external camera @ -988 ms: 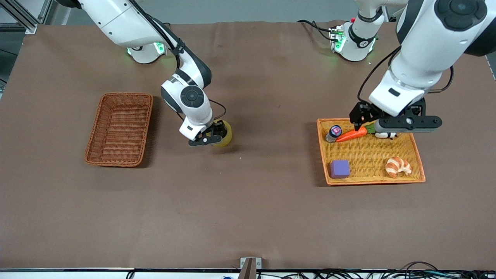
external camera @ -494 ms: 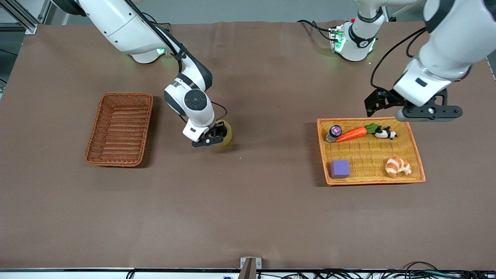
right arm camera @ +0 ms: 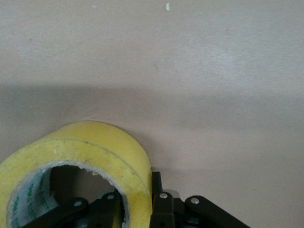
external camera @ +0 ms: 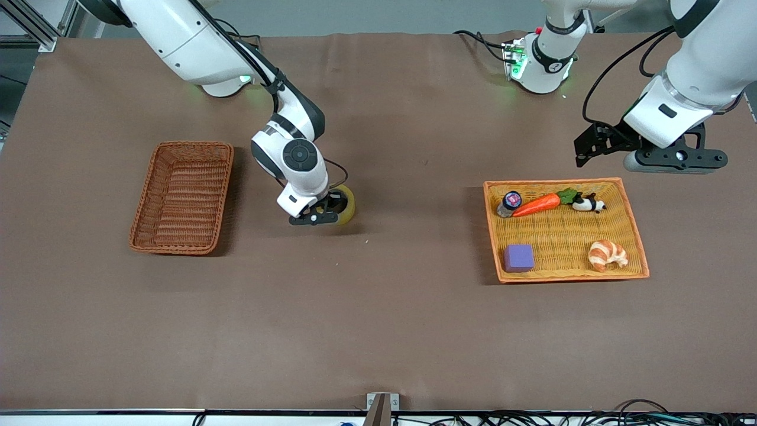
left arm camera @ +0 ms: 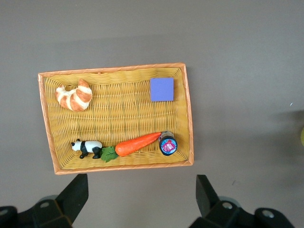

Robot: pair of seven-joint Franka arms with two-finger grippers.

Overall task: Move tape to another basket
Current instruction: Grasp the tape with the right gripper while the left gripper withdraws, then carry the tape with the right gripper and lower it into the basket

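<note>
The tape [external camera: 344, 205] sits on the brown table [external camera: 378, 307] between the two baskets, closer to the reddish-brown basket [external camera: 183, 196] than to the orange tray [external camera: 634, 228]. The right gripper [external camera: 322, 211] is down at the tape; from the front camera the wrist hides most of the grasp. The right wrist view fills that in: the roll [right arm camera: 80, 164] lies flat on the table, and one finger [right arm camera: 163, 209] presses the outside of its wall while another reaches into the hollow core, so the claw is pinching the tape's wall. The basket itself shows only in the front view, toward the right arm's end of the table from the tape. The left gripper [external camera: 650, 155] hangs in the air by the tray's edge nearest the robot bases, its fingers spread wide with nothing between them, as the left wrist view [left arm camera: 140, 197] makes plain. That same view looks straight down into the tray [left arm camera: 47, 123], showing a croissant [left arm camera: 74, 95], a purple block [left arm camera: 162, 89], a carrot [left arm camera: 135, 144], a toy panda [left arm camera: 87, 147] and a small jar [left arm camera: 168, 144].
</note>
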